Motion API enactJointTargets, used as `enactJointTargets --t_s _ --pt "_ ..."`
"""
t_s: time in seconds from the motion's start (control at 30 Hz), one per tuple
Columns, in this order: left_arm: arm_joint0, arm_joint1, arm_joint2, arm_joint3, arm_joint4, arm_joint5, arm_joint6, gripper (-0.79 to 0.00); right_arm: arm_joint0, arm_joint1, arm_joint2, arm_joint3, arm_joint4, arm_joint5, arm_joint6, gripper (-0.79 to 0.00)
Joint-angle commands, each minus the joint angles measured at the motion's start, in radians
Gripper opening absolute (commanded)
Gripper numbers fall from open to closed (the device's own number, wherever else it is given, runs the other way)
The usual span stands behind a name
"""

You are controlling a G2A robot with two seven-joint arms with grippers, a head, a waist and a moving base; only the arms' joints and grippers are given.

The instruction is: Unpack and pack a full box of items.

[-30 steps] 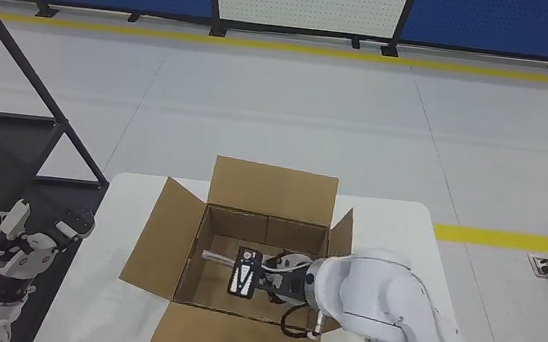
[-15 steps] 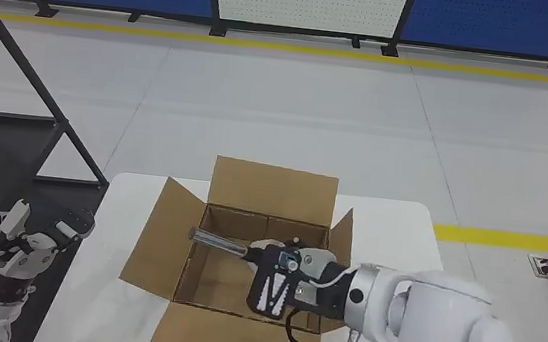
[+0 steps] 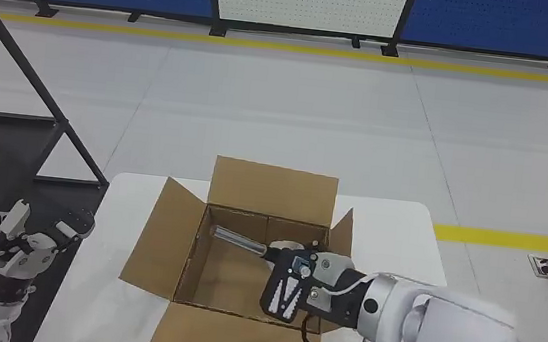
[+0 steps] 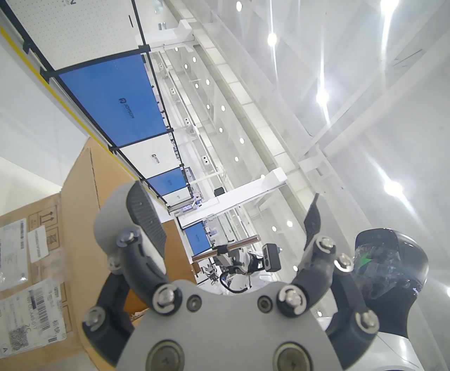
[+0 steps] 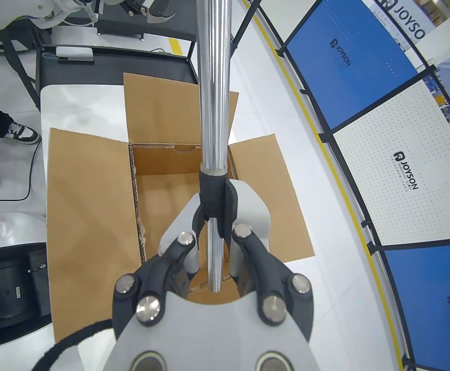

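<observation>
Top view: cardboard box point(image 3: 162, 235) on white table point(image 3: 103, 264), 4 flaps spread, right gripper point(image 3: 275, 255) above its opening holding 1 metal rod point(image 3: 237, 239), left wrist view: left gripper point(image 4: 228, 217) jaws wide apart, box flap just beside, right wrist view: jaws clamped on rod's black sleeve, over the box.

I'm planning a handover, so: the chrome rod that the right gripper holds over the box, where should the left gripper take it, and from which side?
Probably the bare chrome stretch of the rod beyond its black band, since the right gripper is shut on the band. It juts over the box toward the open left gripper, so come from that side, closing across its round shaft.
</observation>
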Motion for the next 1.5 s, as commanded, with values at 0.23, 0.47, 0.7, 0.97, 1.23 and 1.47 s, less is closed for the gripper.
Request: enactJointTargets --t_s 0.23,0.47,0.7,0.97,1.23,1.47 --pt "0.0 0.0 0.0 0.0 0.0 0.0 0.0 0.0 -0.055 0.022 0.172 -0.147 0.076 -0.024 -0.112 -0.785" --pt "0.0 0.0 0.0 0.0 0.0 0.0 0.0 0.0 -0.073 0.048 0.393 -0.147 0.208 -0.063 -0.103 -0.785" --pt "0.0 0.0 0.0 0.0 0.0 0.0 0.0 0.0 -0.15 0.083 0.619 -0.147 0.393 -0.056 0.067 -0.785" --pt "0.0 0.0 0.0 0.0 0.0 0.0 0.0 0.0 -0.355 0.128 0.8 -0.147 0.565 0.026 0.188 -0.785" --pt "0.0 0.0 0.0 0.0 0.0 0.0 0.0 0.0 -0.679 0.153 0.975 -0.147 0.643 0.031 0.193 -0.785" --pt "0.0 0.0 0.0 0.0 0.0 0.0 0.0 0.0 -0.946 0.163 1.03 -0.147 0.667 0.013 0.175 -0.785"
